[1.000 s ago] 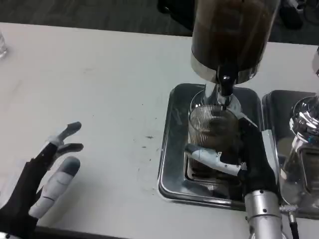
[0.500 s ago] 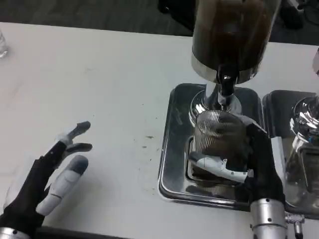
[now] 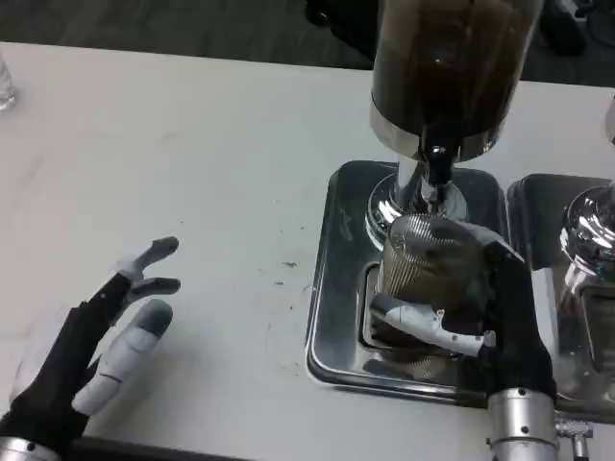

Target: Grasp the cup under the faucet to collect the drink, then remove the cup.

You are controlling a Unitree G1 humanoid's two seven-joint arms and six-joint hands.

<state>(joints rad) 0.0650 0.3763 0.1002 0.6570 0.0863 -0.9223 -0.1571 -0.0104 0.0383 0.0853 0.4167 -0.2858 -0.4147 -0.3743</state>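
Desk (image 3: 221, 144): white, with a few small dark specks near the middle, just left of the tray.
Glass at far left (image 3: 5, 84): a clear object cut off by the picture's edge, on the desk's upper left corner; too little shows to say more.
Left hand (image 3: 96, 336): lies at the lower left over the desk, well apart from the tray. Its fingers (image 3: 154, 252) are spread and point up and to the right, with nothing between them.
Tray (image 3: 332, 279): shiny metal with rounded corners, sitting on the desk right of centre; it has a darker drip grate in its middle.
Dispenser (image 3: 447, 67): a tall clear cylinder full of dark drink, standing at the back of the tray on a chrome base.
Faucet (image 3: 437, 168): a black spout under the cylinder's front, just above the cup's rim.
Cup (image 3: 428, 269): ribbed, clear, dark with drink inside, tilted slightly, over the grate directly below and a little in front of the faucet.
Right hand (image 3: 480, 307): comes up from the lower right, wrapped around the cup; a white finger crosses the cup's front low down and the black palm presses its right side.
Second tray (image 3: 567, 288): at the right edge, touching the first, carrying another chrome dispenser base (image 3: 591, 230).
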